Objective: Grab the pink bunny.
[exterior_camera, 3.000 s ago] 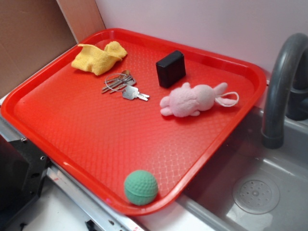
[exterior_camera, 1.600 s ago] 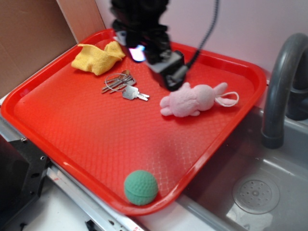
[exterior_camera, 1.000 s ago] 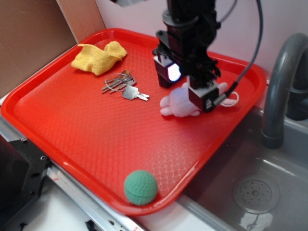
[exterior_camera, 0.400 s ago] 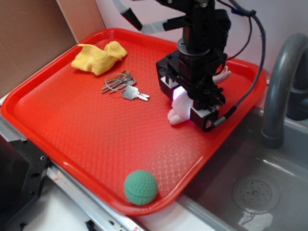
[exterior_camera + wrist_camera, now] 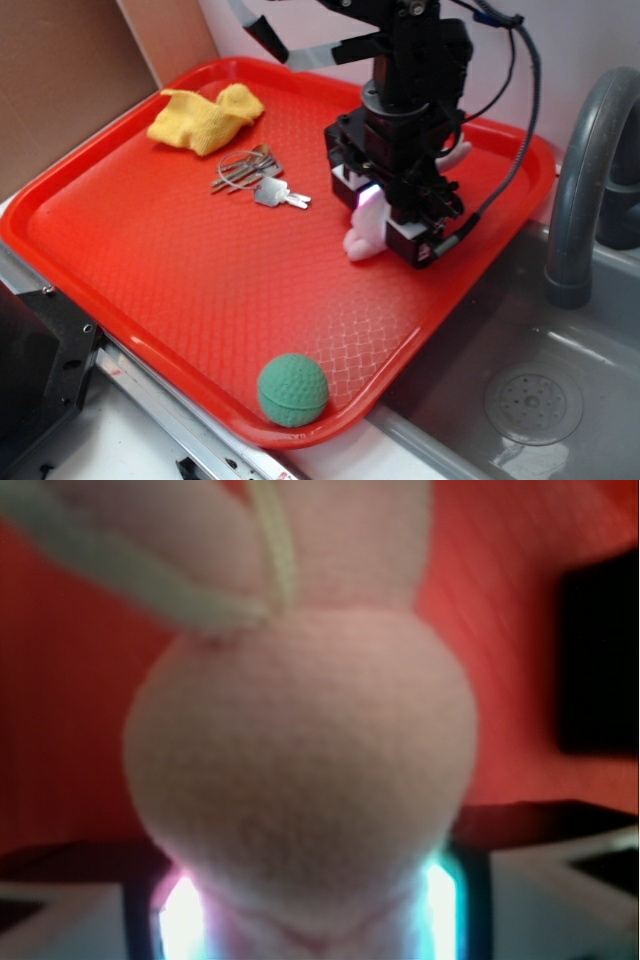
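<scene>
The pink bunny (image 5: 360,236) lies on the red tray (image 5: 150,270), mostly covered by my black gripper (image 5: 385,220); only a foot and one ear (image 5: 458,155) stick out. The gripper is down over the bunny with one finger on each side of its body. In the wrist view the bunny (image 5: 300,750) fills the frame, its cord (image 5: 275,550) across the top, and its lower end sits between the lit pads of the gripper (image 5: 315,930). The jaws stand apart around the plush, which still rests on the tray.
A yellow cloth (image 5: 205,118) and keys (image 5: 255,180) lie at the tray's back left. A green ball (image 5: 293,390) sits at its front edge. A black box (image 5: 600,660) is right beside the gripper. A grey faucet (image 5: 580,190) and sink (image 5: 520,400) are to the right.
The arm came in from the back, swung over the bunny and dropped onto it. In the last half second it settled slightly lower, with the bunny between its fingers.
</scene>
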{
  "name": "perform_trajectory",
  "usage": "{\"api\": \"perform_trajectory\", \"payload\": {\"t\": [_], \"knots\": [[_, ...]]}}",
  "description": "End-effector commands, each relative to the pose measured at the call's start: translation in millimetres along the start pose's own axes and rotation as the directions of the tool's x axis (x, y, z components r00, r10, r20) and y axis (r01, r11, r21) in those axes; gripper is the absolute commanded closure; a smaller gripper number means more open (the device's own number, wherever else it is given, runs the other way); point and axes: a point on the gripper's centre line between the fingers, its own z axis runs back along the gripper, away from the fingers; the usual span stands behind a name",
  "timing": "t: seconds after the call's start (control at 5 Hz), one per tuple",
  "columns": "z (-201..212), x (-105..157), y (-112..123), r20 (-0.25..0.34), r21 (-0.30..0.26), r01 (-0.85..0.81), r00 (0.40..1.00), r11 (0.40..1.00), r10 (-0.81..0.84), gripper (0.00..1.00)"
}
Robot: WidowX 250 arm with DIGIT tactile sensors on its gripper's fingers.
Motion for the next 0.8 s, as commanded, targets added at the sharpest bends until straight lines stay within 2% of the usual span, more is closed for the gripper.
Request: {"api": "perform_trajectory", "payload": {"t": [0.0,0.4,0.6], "knots": [[101,-29,48,0.151,-0.216,-0.11,0.978,0.97,0.145,1.0],[167,-86,96,0.237,-0.37,-0.09,0.953,0.925,0.187,1.0],[175,-99,103,0.25,-0.326,-0.144,0.94,0.934,0.232,1.0]]}}
